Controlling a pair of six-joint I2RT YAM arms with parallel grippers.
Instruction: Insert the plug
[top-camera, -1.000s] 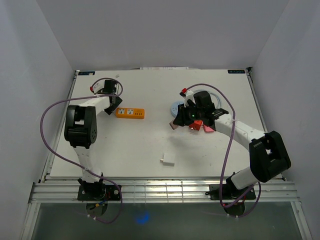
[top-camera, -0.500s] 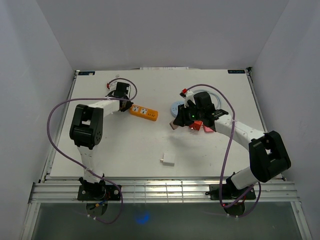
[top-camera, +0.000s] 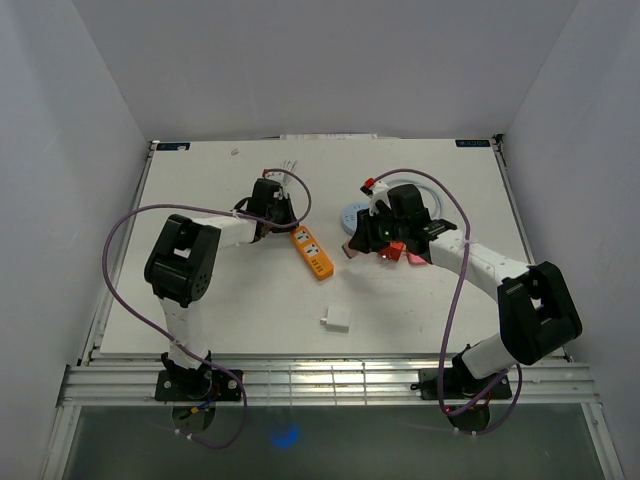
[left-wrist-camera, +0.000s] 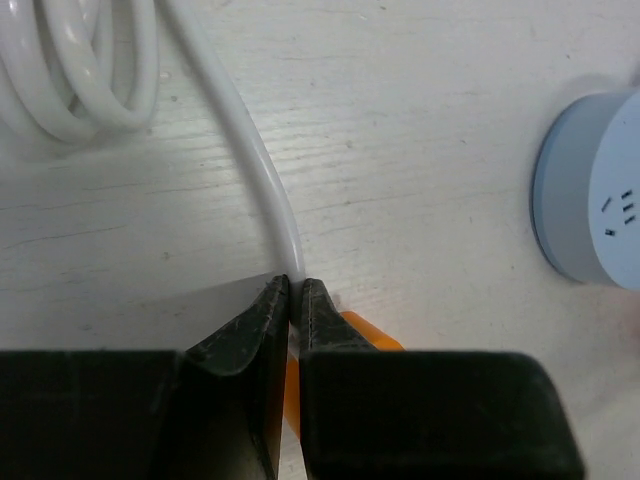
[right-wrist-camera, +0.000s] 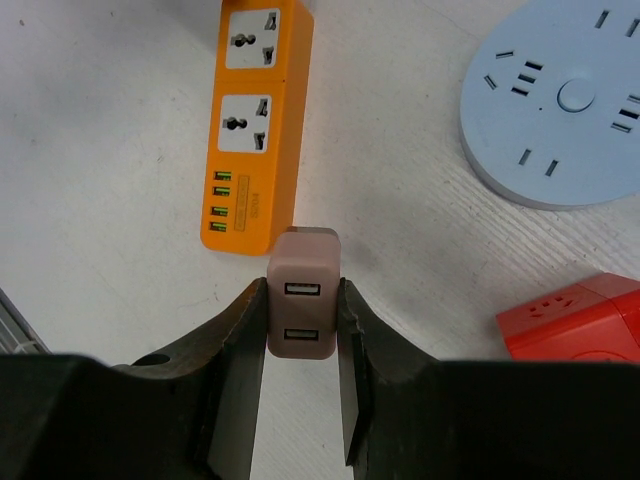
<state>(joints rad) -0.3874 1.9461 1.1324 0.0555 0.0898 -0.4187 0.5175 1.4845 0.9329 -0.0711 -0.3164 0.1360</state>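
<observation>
My right gripper (right-wrist-camera: 300, 288) is shut on a pinkish-brown USB charger plug (right-wrist-camera: 303, 255), held well above the table with its two USB ports facing the camera. An orange power strip (right-wrist-camera: 250, 130) lies right in front of it, sockets up; in the top view the orange power strip (top-camera: 313, 252) lies slanted at mid-table. My left gripper (left-wrist-camera: 295, 285) is shut on the strip's white cable (left-wrist-camera: 270, 190) right where it leaves the strip's orange end (left-wrist-camera: 370, 330). In the top view the left gripper (top-camera: 288, 226) sits at the strip's far end, and the right gripper (top-camera: 352, 248) is just right of the strip.
A round pale-blue socket hub (top-camera: 355, 213) lies behind the right gripper, with a red cube adapter (top-camera: 397, 249) beside it. A small white adapter (top-camera: 335, 320) rests nearer the front edge. Coiled white cable (left-wrist-camera: 70, 70) lies ahead of the left gripper.
The left gripper has shut on the strip's cable and dragged the orange strip right toward the centre, turning it from level to slanted. The right arm with the plug has stayed put.
</observation>
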